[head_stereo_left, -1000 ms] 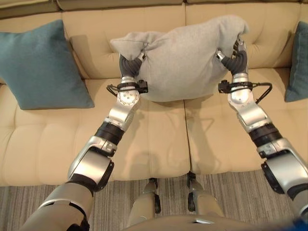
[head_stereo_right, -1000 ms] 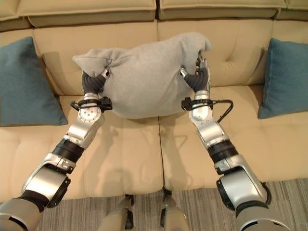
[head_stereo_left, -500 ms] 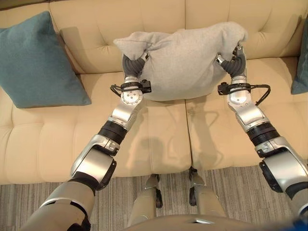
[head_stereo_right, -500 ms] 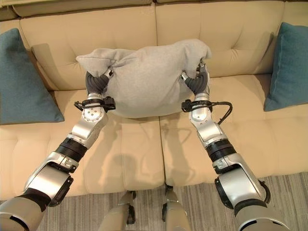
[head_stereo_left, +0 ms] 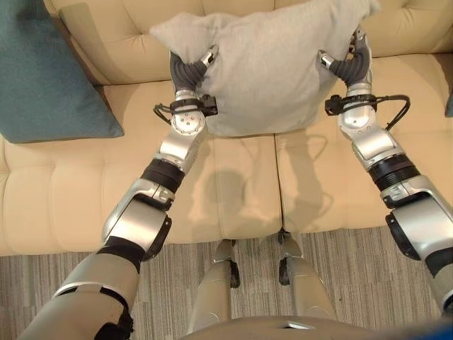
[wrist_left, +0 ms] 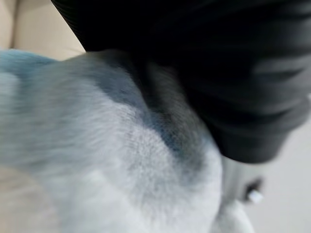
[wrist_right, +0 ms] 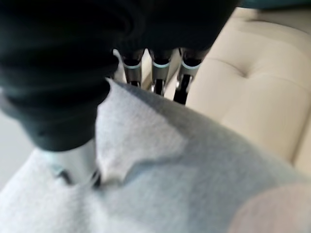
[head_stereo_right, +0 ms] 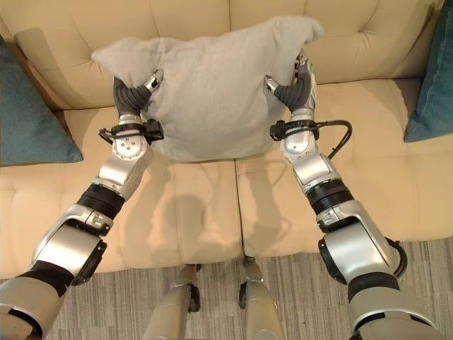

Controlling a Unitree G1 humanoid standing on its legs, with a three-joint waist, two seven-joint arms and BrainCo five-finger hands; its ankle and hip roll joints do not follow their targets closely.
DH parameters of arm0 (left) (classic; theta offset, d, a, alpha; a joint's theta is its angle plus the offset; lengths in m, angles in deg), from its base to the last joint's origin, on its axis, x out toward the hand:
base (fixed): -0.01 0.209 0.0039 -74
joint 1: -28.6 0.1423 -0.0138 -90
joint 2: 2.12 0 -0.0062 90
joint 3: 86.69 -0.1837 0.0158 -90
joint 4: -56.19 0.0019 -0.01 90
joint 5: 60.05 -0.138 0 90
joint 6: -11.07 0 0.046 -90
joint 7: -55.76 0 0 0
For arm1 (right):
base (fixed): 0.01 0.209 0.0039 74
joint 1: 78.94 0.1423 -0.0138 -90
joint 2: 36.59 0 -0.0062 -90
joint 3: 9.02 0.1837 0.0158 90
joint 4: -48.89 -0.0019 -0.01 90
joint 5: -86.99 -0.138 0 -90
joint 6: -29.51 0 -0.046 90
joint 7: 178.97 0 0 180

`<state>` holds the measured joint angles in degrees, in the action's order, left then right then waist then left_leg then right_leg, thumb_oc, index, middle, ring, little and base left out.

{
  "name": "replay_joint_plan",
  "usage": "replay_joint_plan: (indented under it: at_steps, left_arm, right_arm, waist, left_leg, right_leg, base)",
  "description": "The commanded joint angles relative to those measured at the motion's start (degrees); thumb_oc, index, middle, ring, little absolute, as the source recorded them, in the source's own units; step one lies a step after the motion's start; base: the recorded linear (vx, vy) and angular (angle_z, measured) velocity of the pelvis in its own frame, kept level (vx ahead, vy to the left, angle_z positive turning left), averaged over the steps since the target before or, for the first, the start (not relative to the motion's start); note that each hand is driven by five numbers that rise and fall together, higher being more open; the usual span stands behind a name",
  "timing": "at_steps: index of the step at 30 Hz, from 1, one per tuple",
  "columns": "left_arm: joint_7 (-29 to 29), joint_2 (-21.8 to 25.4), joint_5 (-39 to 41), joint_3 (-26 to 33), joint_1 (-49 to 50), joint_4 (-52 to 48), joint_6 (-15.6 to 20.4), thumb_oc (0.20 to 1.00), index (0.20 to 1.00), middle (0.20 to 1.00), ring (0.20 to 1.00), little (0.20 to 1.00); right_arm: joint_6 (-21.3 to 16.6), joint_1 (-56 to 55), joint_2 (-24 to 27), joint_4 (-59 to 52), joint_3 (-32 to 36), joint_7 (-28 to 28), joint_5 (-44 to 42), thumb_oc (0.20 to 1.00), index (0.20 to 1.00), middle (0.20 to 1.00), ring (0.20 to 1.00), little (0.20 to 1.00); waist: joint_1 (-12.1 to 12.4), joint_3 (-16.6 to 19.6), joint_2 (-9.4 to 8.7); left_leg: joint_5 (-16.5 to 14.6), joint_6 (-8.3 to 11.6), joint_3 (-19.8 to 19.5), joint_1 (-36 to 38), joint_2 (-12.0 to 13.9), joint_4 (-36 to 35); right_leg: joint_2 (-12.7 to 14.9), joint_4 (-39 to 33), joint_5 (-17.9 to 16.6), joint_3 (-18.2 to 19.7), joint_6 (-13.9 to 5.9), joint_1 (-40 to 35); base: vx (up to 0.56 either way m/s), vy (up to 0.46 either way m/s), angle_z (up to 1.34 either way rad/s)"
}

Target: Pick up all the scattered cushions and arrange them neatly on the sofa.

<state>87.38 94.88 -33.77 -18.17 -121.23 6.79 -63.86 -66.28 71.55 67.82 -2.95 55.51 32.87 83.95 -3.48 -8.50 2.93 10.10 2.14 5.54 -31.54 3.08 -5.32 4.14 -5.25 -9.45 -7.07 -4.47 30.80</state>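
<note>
- Over the middle of the cream tufted leather sofa (head_stereo_left: 233, 191), a big soft grey fabric cushion (head_stereo_left: 269, 64) is held up between the two hands, right in front of the backrest and above where the two seat pads meet.
- The left hand (head_stereo_left: 185, 69) is opening at the cushion's left edge, up near the top corner; the thumb is seen lying over the front of the fabric, with the cloth bunched around it.
- The right hand (head_stereo_left: 348, 65) is opening at the right edge, also near the top corner. In the right wrist view the fingers (wrist_right: 156, 73) are seen behind the cloth and the thumb is over the front, but the grip on the edge is loosening.
- The cushion's bottom edge is seen hanging just over the seat; whether it's actually touching can't be told.
- A teal square fabric cushion (head_stereo_left: 49, 78) is propped against the backrest on the left part of the sofa, well apart from the grey one.
- Another teal cushion (head_stereo_right: 433, 85) is leaned up at the far right end.
- Grey striped carpet (head_stereo_left: 340, 276) is laid in front of the sofa.
</note>
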Motion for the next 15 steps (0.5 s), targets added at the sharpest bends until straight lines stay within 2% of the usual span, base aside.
replay_joint_plan:
  at_steps: [1, 6, 8, 11, 13, 15]
  left_arm:
    - [-0.1, 2.9, -2.3, -2.7, -8.0, 4.4, 1.8, 1.000, 1.000, 1.000, 1.000, 1.000]
    - [-0.8, 6.0, -0.9, -3.5, -11.1, 9.9, 0.6, 1.000, 1.000, 1.000, 1.000, 1.000]
    - [-1.8, 9.4, -0.4, -3.8, -11.9, 12.7, -0.1, 1.000, 1.000, 1.000, 1.000, 1.000]
    - [-2.5, 10.8, 0.3, -3.4, -11.2, 13.6, -0.5, 1.000, 1.000, 1.000, 1.000, 1.000]
    - [-4.7, 14.5, -0.4, -3.2, -8.9, 14.5, -1.0, 1.000, 1.000, 1.000, 1.000, 1.000]
    - [-5.2, 16.2, -1.3, -3.0, -7.7, 13.8, -1.0, 1.000, 1.000, 1.000, 1.000, 1.000]
  right_arm:
    - [-0.7, 10.3, 2.4, 2.9, -1.4, 4.1, 5.2, 1.000, 1.000, 1.000, 1.000, 1.000]
    - [1.8, 14.8, 5.7, 10.0, -4.4, 3.9, 3.6, 1.000, 1.000, 1.000, 1.000, 1.000]
    - [3.1, 17.3, 9.9, 13.1, -7.4, 2.3, 2.9, 1.000, 1.000, 1.000, 1.000, 1.000]
    - [3.3, 17.0, 11.7, 13.5, -7.4, 1.6, 1.7, 1.000, 1.000, 1.000, 1.000, 1.000]
    - [3.0, 14.0, 15.1, 13.7, -5.9, 0.3, 0.2, 1.000, 1.000, 1.000, 1.000, 1.000]
    - [2.7, 12.1, 17.0, 13.4, -5.2, -0.2, 0.3, 1.000, 1.000, 1.000, 1.000, 1.000]
  waist:
    - [0.8, 1.2, -1.83]
    - [1.3, 1.7, -2.05]
    - [1.6, 2.0, -2.39]
    - [1.8, 2.1, -2.60]
    - [1.7, 2.5, -2.93]
    - [1.7, 2.8, -3.03]
  left_leg:
    - [-2.1, 4.84, -0.3, 0.5, -1.5, 0.3]
    - [-2.2, 4.98, -0.7, 0.9, -1.8, 0.3]
    - [-2.2, 5.11, -0.7, 1.5, -1.8, 0.3]
    - [-2.3, 5.15, -0.7, 1.9, -1.7, 0.3]
    - [-2.5, 5.19, -0.7, 2.7, -1.7, 0.3]
    - [-2.7, 5.18, -0.5, 3.1, -1.7, 0.3]
  right_leg:
    - [0.5, 0.3, 1.4, 0.5, -5.15, 0.1]
    - [0.7, 0.3, 1.4, 0.0, -5.27, -0.7]
    - [0.7, 0.3, 1.3, -0.4, -5.36, -1.2]
    - [0.8, 0.3, 1.4, -0.5, -5.36, -1.7]
    - [0.8, 0.3, 1.6, -0.8, -5.44, -2.6]
    - [0.9, 0.3, 1.5, -0.9, -5.50, -3.0]
  base:
    - [0.00, 0.000, 0.00]
    - [0.00, 0.001, 0.05]
    - [0.00, 0.005, 0.15]
    - [0.00, 0.006, 0.08]
    - [0.02, 0.012, 0.07]
    - [0.01, 0.008, 0.05]
